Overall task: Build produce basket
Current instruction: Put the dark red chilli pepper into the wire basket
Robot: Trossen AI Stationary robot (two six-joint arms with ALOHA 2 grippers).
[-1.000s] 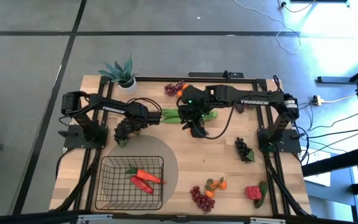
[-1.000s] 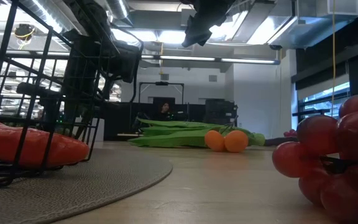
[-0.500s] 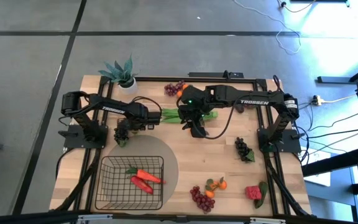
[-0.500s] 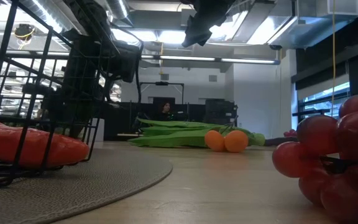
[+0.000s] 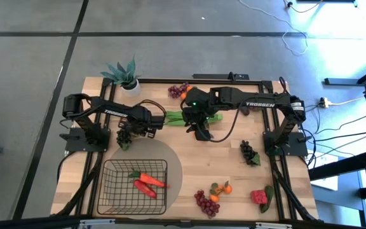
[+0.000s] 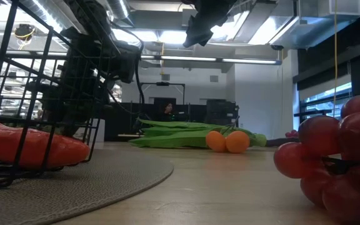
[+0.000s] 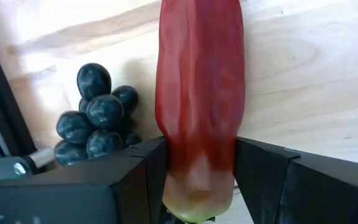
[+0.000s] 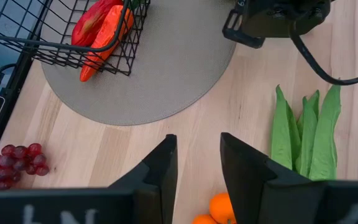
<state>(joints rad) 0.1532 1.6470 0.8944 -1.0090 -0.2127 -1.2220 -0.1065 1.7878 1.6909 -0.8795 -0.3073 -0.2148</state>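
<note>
arms: dark, jointed | marking: white TROSSEN lettering | cables: black loops | light: green

Potted plant [image 5: 123, 73] with teal spiky leaves at table's far-left corner, upright in small white pot. Light wooden table [image 5: 221, 162] with dark frame along edges. Grey round mat [image 5: 173, 159] on table's near-left part, also seen in low view [image 6: 74, 187] and right wrist view [image 8: 166, 68]. Grey tiled floor [image 5: 37, 57] around table. White cable [image 5: 294, 35] loose on floor beyond table. Person [image 6: 165, 110] seated far back in room, blurred.
</note>
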